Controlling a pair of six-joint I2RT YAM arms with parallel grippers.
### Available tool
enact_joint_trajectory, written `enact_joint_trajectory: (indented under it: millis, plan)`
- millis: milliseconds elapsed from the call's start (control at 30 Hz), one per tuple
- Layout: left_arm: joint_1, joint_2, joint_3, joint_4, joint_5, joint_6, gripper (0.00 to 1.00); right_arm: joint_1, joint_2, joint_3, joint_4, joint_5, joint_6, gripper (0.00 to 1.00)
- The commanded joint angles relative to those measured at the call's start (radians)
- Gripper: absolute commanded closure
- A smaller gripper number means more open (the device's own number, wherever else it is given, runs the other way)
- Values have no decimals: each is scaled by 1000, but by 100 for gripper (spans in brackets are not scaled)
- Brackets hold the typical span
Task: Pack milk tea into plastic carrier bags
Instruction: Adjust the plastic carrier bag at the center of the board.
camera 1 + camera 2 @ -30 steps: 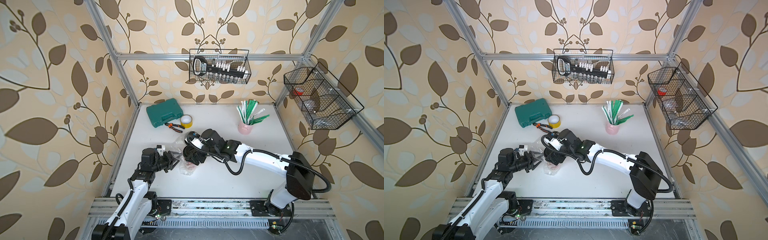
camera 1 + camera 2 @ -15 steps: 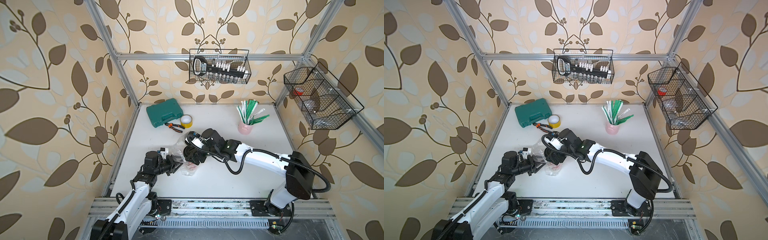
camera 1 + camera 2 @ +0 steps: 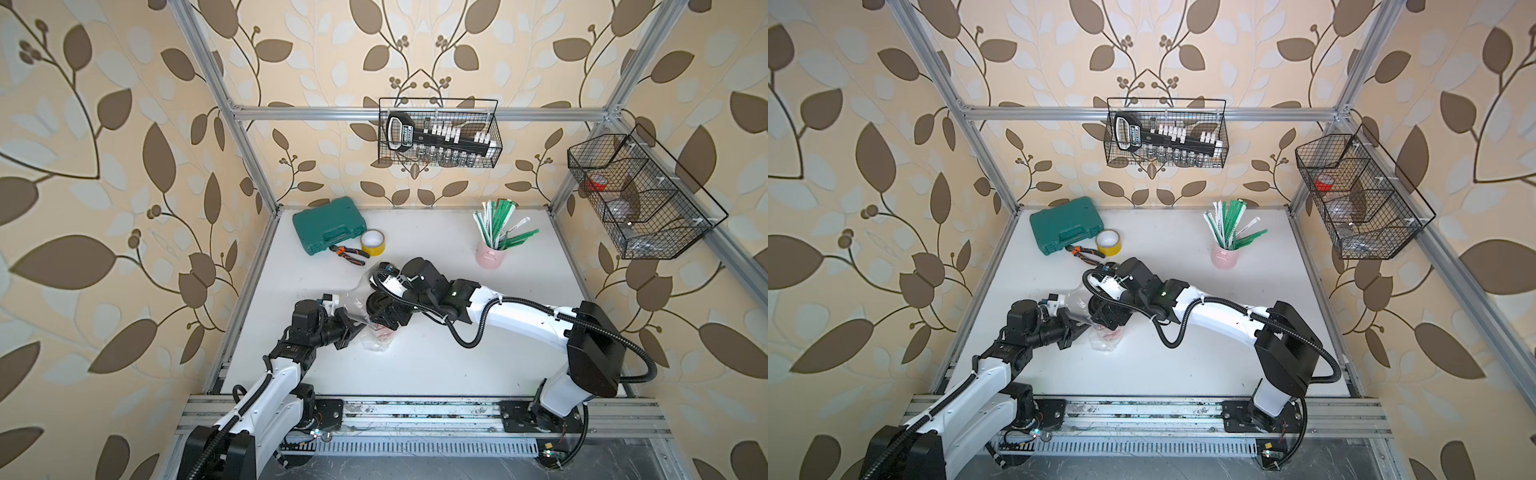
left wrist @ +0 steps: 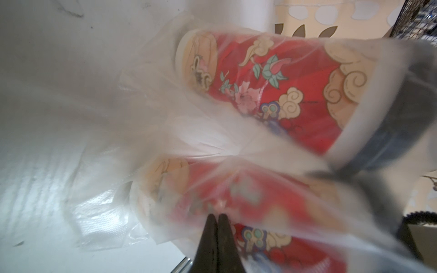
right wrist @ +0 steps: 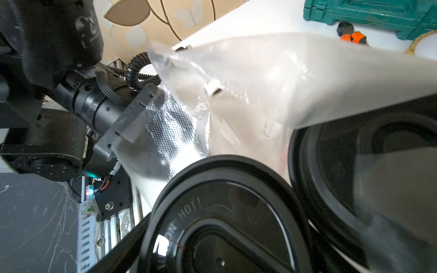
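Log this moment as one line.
stage: bagging | milk tea cups: both upright behind plastic bag film | left fingers: shut, pinching bag film | right fingers: astride one black lid, grip unclear

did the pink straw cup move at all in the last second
No. The pink straw cup stands in the same spot, just in front of the back right frame post as before.

Both top views: high, facing down, sharing whole white tabletop [image 3: 415, 370]. Wrist views: very close, sharing red black-lidded paper cups [image 4: 283, 94] [image 5: 224, 224]
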Motion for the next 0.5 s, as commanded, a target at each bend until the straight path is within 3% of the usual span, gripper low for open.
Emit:
enact_joint_trajectory:
  millis: [0,433,467]
  plan:
    - [-8,-26,49,17,-3,-2,100,3,26,12,7,-20,5,29]
    - [-7,-93,130,-165,-38,50,100,-12,-5,-2,2,11,1,29]
    - [-7,-95,139,-183,-40,56,95,-14,-6,-4,3,11,0,29]
